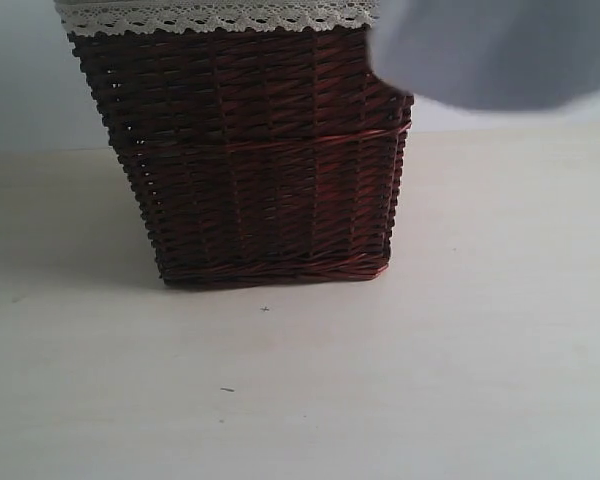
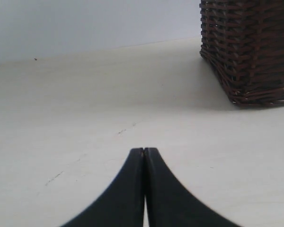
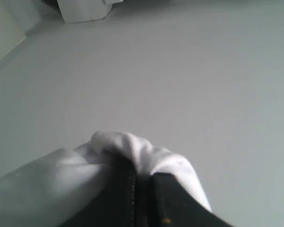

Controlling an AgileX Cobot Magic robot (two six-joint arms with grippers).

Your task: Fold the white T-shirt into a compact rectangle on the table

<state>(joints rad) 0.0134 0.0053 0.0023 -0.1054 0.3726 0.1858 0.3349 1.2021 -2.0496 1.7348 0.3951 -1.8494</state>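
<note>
Grips a bunched wad of the white T-shirt (image 3: 128, 146) in the right pincer (image 3: 143, 174), jaws drawn nearly together, cloth swelling out round both tips. Holds it high, to judge by the exterior view: appears there only as a pale, blurred mass at the upper right, in front of the top corner of the dark wicker basket (image 1: 260, 170) and well clear of the counter (image 1: 430, 380). Holds the left pincer (image 2: 144, 152) closed tight and empty, tips touching each other, low over bare counter with the basket near and ahead. Puts the shirt, then, up and to the right of the free left pincer, probably with the basket between the two; makes the right arm the nearer by far, being on the cloth itself. Cannot tell the long axis of the shirt: too crumpled at the grip, too blurred and cropped in the wider view to give the run from collar to hem, though probably hanging down from the pinch. Looks soft, plain white, rumpled into rounded folds; reveals no red band, letters or neck tag from here. Seems at the very start of the job: nothing laid flat, nothing folded. Calls next, most likely, for bringing the cloth down onto open counter in front of the basket and spreading it, with the left pincer taking a second edge.
</note>
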